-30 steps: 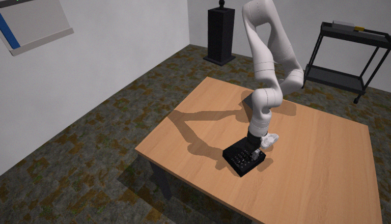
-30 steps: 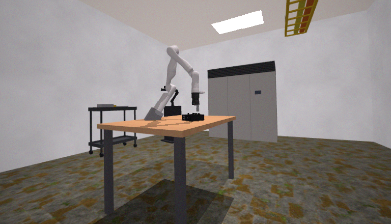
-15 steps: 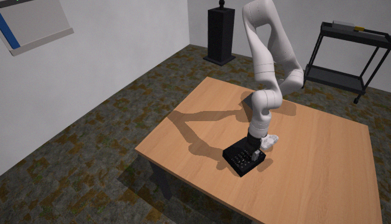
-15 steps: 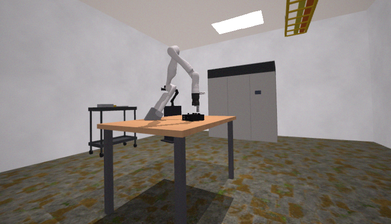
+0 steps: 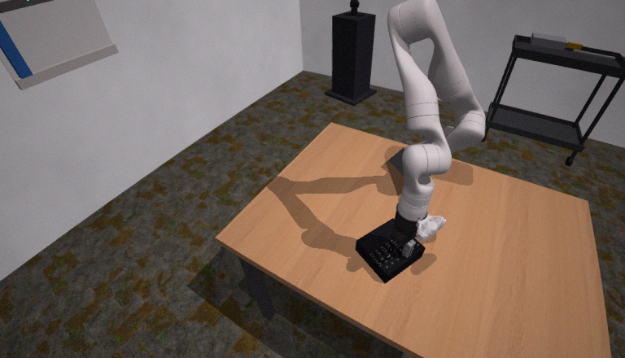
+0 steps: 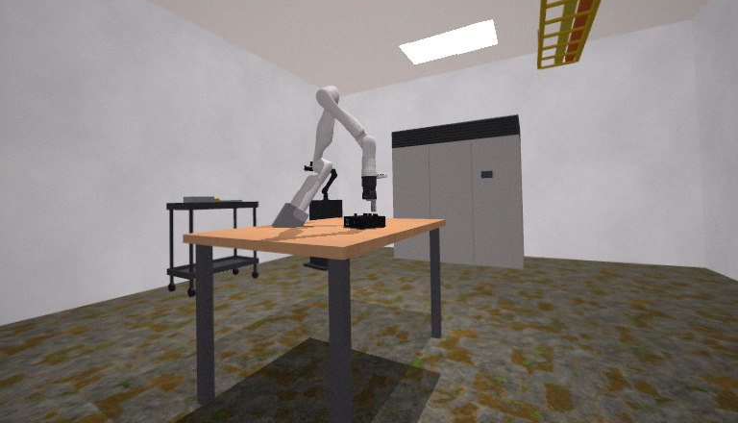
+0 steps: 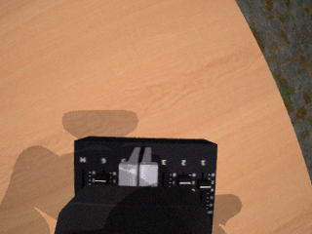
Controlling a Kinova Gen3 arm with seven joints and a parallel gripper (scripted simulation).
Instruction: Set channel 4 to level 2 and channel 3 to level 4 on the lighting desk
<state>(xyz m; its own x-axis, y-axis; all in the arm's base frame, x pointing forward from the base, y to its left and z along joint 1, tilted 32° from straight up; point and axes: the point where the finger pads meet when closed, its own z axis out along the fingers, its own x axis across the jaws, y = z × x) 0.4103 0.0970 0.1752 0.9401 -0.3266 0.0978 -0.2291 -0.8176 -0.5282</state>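
Observation:
The lighting desk (image 5: 391, 268) (image 6: 363, 223) (image 7: 189, 148) is a small black box standing on the wooden table (image 5: 507, 243) (image 6: 305, 238) (image 7: 131, 39), near its front left edge. My gripper (image 5: 408, 247) (image 6: 372, 207) (image 7: 142, 158) is shut with nothing between the fingers. It points straight down with its tips just over the desk's top, among the faders near the middle. In the wrist view small fader caps (image 7: 186, 182) show to either side of the fingers. The fader under the fingers and its level are hidden, and I cannot tell whether the tips touch a cap.
The table edge runs past the desk's right side in the wrist view, with floor (image 7: 287, 39) beyond. A black cart (image 5: 552, 119) (image 6: 211, 203) and a black pedestal (image 5: 352, 54) stand behind the table. A grey cabinet (image 6: 456, 195) is by the back wall.

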